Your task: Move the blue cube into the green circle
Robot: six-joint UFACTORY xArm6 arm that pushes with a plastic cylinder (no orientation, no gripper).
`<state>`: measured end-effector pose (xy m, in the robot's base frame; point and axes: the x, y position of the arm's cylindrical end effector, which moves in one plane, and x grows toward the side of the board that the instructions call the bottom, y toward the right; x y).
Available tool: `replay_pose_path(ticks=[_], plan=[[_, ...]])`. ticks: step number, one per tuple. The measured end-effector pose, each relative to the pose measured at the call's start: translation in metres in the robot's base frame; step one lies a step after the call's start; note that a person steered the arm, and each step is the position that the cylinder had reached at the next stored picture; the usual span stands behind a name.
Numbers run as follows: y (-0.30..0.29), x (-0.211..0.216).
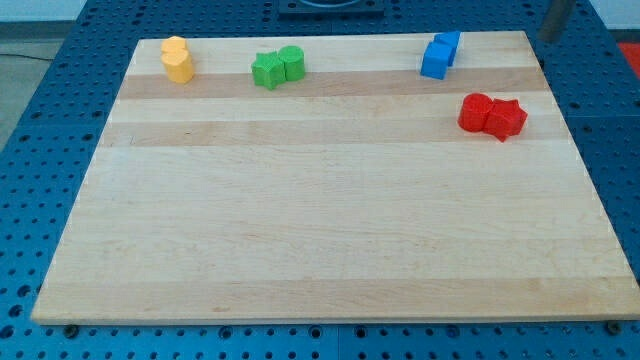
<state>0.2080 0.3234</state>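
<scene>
Two blue blocks touch each other near the board's top edge, right of centre. The nearer one looks like the blue cube; the other blue block sits just behind it, and its shape is unclear. The green circle, a round green block, stands at the top, left of centre, and touches a green star-like block. A blurred grey rod enters at the view's top right. My tip is just beyond the board's top right corner, well right of the blue blocks and touching no block.
Two yellow blocks stand together at the board's top left. Two red blocks touch each other near the right edge, below the blue pair. The wooden board rests on a blue perforated table.
</scene>
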Motion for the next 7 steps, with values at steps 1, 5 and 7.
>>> replay_pose_path(ticks=[1,5,7], plan=[[0.0,0.002],[-0.095,0.033],[-0.309,0.097]])
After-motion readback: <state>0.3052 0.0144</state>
